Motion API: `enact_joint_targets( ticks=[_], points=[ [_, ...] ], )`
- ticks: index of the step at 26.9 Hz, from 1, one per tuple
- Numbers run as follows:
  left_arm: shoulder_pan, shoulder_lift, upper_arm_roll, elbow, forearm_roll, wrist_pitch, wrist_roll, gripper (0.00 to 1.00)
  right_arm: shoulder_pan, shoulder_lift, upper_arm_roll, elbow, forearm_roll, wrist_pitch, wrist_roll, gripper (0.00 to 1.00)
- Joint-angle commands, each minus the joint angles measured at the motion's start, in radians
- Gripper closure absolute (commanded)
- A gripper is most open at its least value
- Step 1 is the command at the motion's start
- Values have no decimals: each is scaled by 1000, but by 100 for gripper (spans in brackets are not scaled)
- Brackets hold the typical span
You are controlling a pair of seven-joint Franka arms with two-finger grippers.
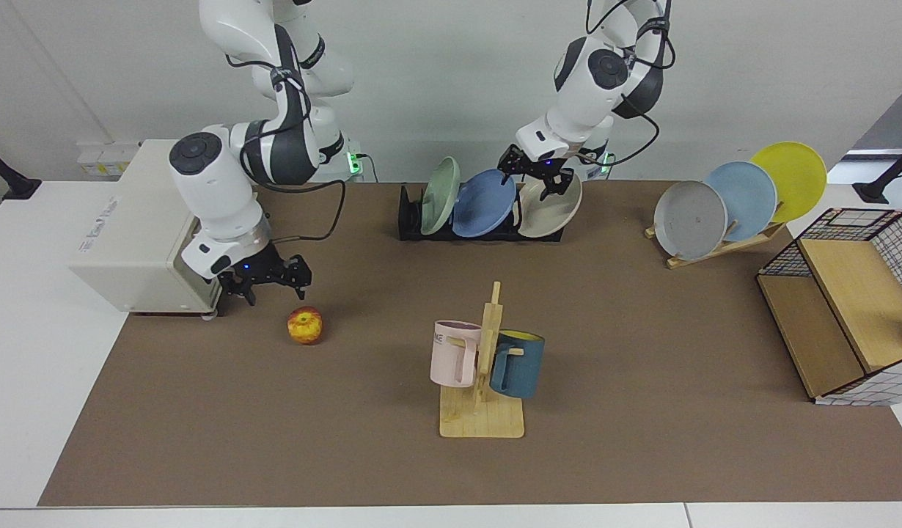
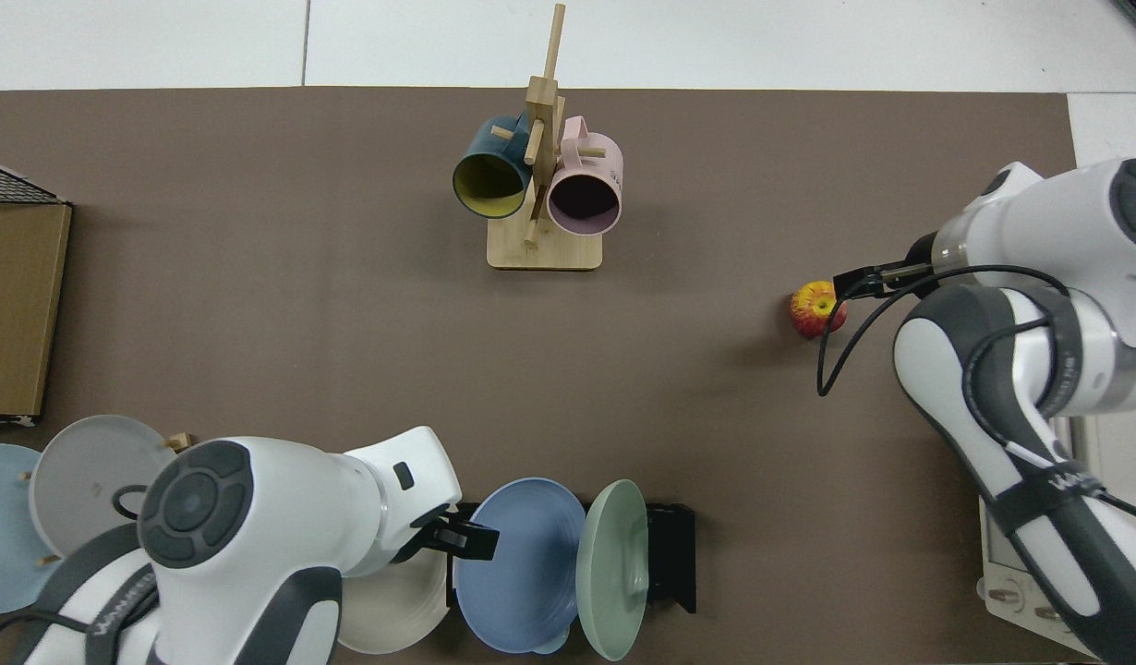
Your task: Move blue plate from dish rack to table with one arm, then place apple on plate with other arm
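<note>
- blue plate (image 1: 484,203): periwinkle blue, plain
- dish rack (image 1: 411,218): black
- apple (image 1: 305,325): red with yellow patches
- tabletop (image 1: 642,330): brown mat, white borders
- mugs: pink mug (image 1: 455,353), dark teal mug (image 1: 518,364) with yellow inside
- basket (image 1: 862,220): black-and-white grid

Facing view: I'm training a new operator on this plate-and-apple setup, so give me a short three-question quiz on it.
1. True or false: the blue plate is in the dish rack.
2. Which gripper is at the apple: (a) left gripper, (b) right gripper?
3. How many plates does the dish rack hold?

Key: 1 true. 2 b. 3 three.
</note>
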Motion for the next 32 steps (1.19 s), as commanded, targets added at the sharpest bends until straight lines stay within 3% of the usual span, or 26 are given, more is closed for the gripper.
enact_joint_targets(
  ticks=[1, 5, 7, 11, 16, 23, 26, 32],
  points=[
    [-44, -34, -14, -130, -43, 133, -31, 0, 24, 63, -1, 7, -1, 96, 19, 0],
    [-44, -22, -42, -150, -53, 157, -101, 2, 33, 107, -1, 7, -1, 136, 20, 0],
    [-42, -20, -71, -150, -58, 159, -205, 9, 32, 137, -1, 2, -1, 159, 19, 0],
    [-44, -17, -90, -153, -58, 162, -236, 18, 33, 164, -1, -16, -1, 194, 20, 0],
    [-42, -5, -110, -155, -58, 159, -244, 47, 24, 172, -1, -45, -3, 227, 10, 0],
    [-41, -11, -108, -137, -43, 113, -244, 100, 35, 172, -1, -73, -11, 230, 7, 0],
    [-27, -23, -105, -98, -29, 44, -253, 100, 33, 171, -1, -73, -12, 230, 4, 0],
    [31, -29, -97, 37, 109, -132, -259, 100, 32, 172, -1, -75, -14, 230, 6, 0]
  ],
)
